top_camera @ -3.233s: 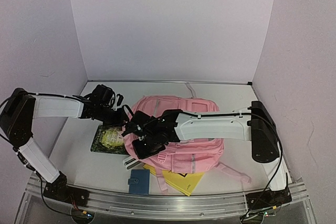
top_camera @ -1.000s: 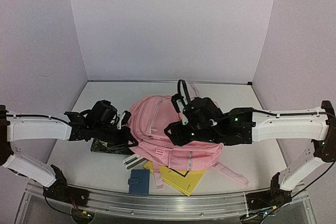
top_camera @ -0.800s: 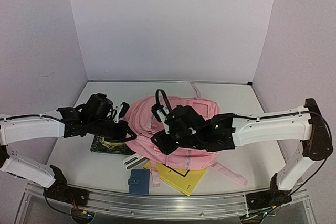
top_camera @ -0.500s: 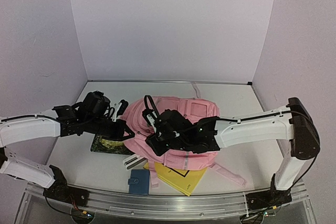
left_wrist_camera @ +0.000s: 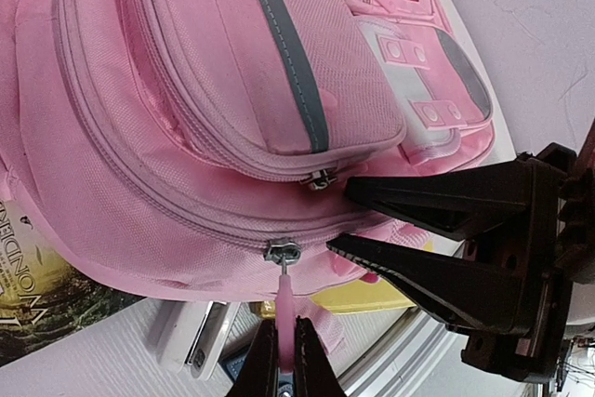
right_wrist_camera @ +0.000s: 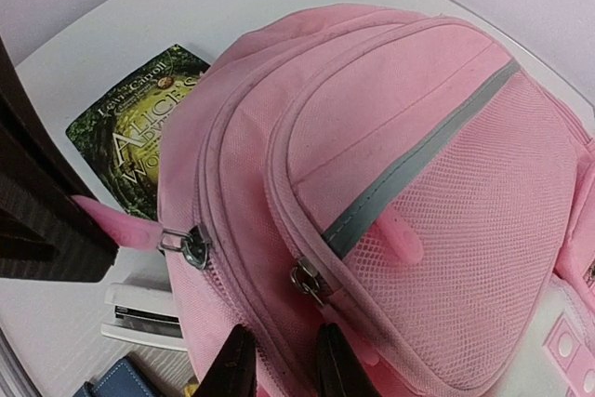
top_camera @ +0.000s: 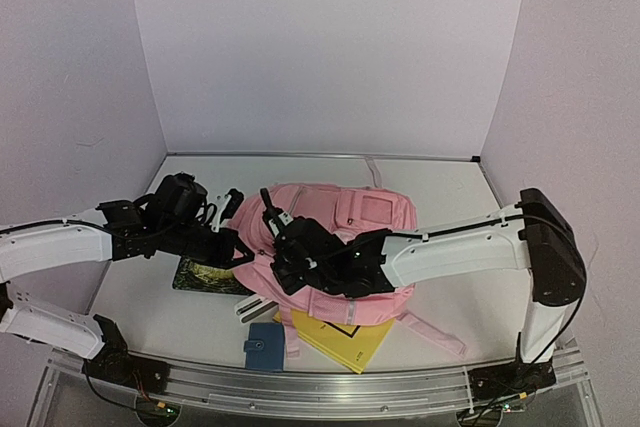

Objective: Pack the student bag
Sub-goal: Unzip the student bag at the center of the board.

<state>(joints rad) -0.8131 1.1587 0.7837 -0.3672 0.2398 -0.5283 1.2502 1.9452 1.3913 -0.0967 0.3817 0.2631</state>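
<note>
The student bag is a pink backpack lying flat mid-table, also filling the left wrist view and the right wrist view. My left gripper is shut on the pink pull tab of the main zipper, whose metal slider sits at the bag's left edge. My right gripper reaches across the bag with its fingers open near a second zipper slider. Its black fingers lie right beside the held slider.
A green Alice in Wonderland book lies left of the bag, partly under it. A white stapler-like item, a blue wallet and a yellow notebook lie at the bag's near edge.
My right arm has swept left across the bag, and its jaws are still open near the zippers. My left gripper kept hold of the pull tab and barely shifted.
</note>
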